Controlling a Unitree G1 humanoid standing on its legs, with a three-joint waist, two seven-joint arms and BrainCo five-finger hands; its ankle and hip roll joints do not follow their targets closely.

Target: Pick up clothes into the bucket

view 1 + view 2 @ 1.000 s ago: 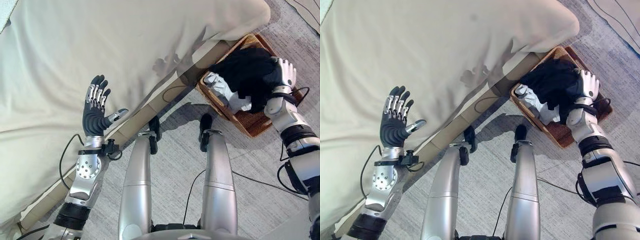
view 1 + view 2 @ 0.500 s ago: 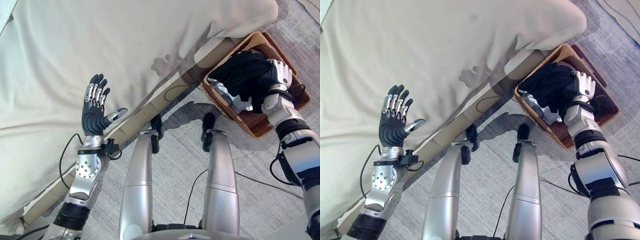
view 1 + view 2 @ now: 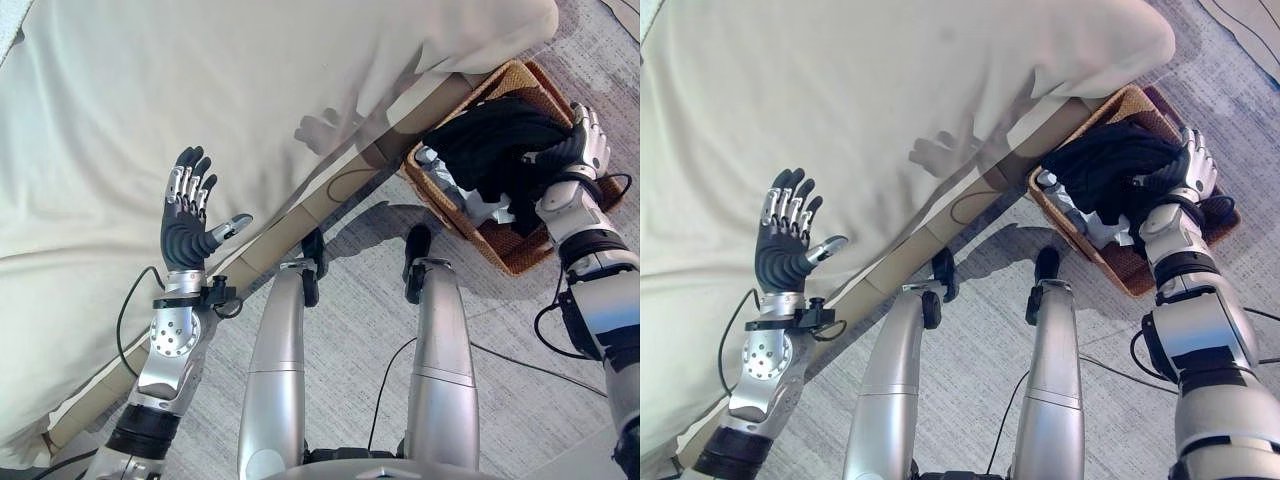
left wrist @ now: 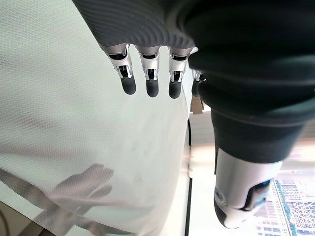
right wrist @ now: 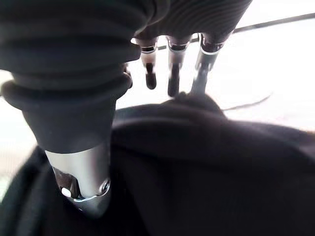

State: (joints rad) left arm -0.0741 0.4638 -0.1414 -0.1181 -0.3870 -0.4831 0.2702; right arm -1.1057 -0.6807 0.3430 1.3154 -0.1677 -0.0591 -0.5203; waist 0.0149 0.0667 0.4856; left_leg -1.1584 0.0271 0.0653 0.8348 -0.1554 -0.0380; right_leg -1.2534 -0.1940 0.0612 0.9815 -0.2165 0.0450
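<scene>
In the basket (image 3: 520, 255), black clothes (image 3: 495, 150) hide most of a pale garment (image 3: 470, 200). My right hand (image 3: 583, 140) rests on them, fingers straight. My left hand (image 3: 188, 215) is raised over the bed (image 3: 200, 80), fingers spread.

The left hand (image 3: 187, 222) is held raised beside the bed edge (image 3: 300, 215), its fingers (image 4: 149, 73) straight and spread, thumb out. The right hand (image 3: 581, 148) is stretched far from that edge, its fingers extended and uncurled.

Basket (image 3: 520, 255) heaped with black clothes (image 3: 495, 145)
</scene>
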